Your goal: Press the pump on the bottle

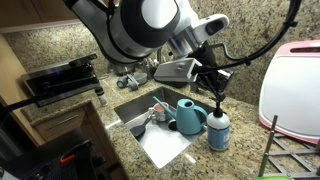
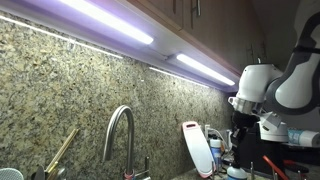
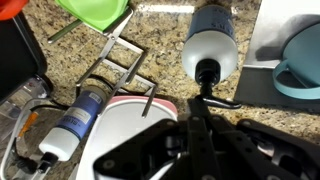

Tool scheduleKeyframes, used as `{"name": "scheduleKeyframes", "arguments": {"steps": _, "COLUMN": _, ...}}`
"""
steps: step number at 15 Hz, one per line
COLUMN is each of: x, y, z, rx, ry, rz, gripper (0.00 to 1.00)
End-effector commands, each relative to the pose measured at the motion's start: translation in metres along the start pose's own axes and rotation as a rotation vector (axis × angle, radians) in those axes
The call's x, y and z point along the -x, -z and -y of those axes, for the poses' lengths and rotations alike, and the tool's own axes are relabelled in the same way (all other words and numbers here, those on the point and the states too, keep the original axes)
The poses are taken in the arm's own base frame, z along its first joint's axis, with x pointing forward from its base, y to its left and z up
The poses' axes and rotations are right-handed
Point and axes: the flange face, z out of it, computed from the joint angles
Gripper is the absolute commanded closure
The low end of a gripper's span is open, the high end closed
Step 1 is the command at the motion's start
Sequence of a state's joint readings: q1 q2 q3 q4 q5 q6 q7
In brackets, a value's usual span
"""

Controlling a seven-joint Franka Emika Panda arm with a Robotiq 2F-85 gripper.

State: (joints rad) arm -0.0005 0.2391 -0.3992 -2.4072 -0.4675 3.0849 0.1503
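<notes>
One gripper point(image 1: 216, 93), jaws together, over the pump point(image 1: 218, 106) of the bottle point(image 1: 218, 134), perhaps touching.

Pump point(image 1: 217, 103): small and dark in an exterior view; the gripper point(image 1: 214, 90) hides its top.
Gripper jaws: a black blur in the wrist view; closed.
Bottle point(image 3: 210, 42): its far end is just below the top edge.
Watering can point(image 3: 302, 58): cut off at the right edge.
Green thing point(image 3: 95, 12): cut off on top, maybe a bowl.
Cutting board point(image 1: 296, 90): runs off the right edge.
</notes>
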Motion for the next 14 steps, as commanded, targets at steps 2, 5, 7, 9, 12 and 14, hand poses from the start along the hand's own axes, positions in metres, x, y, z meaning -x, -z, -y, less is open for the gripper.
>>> {"name": "scheduleKeyframes", "arguments": {"steps": 2, "x": 0.0015, "y": -0.0013, "z": 0.0032, "rx": 0.008, "ry": -0.013, "rz": -0.001, "gripper": 1.00}}
{"name": "scheduleKeyframes", "arguments": {"steps": 5, "x": 0.0011, "y": -0.0016, "z": 0.0037, "rx": 0.012, "ry": -0.019, "rz": -0.001, "gripper": 1.00}}
{"name": "scheduleKeyframes", "arguments": {"steps": 7, "x": 0.0010, "y": -0.0018, "z": 0.0045, "rx": 0.015, "ry": -0.017, "rz": 0.001, "gripper": 1.00}}
{"name": "scheduleKeyframes", "arguments": {"steps": 9, "x": 0.0003, "y": -0.0027, "z": 0.0050, "rx": 0.019, "ry": -0.014, "rz": 0.002, "gripper": 1.00}}
{"name": "scheduleKeyframes", "arguments": {"steps": 12, "x": -0.0011, "y": -0.0054, "z": 0.0041, "rx": 0.033, "ry": -0.012, "rz": 0.005, "gripper": 1.00}}
{"name": "scheduleKeyframes", "arguments": {"steps": 14, "x": -0.0018, "y": -0.0079, "z": 0.0035, "rx": 0.042, "ry": -0.014, "rz": 0.009, "gripper": 1.00}}
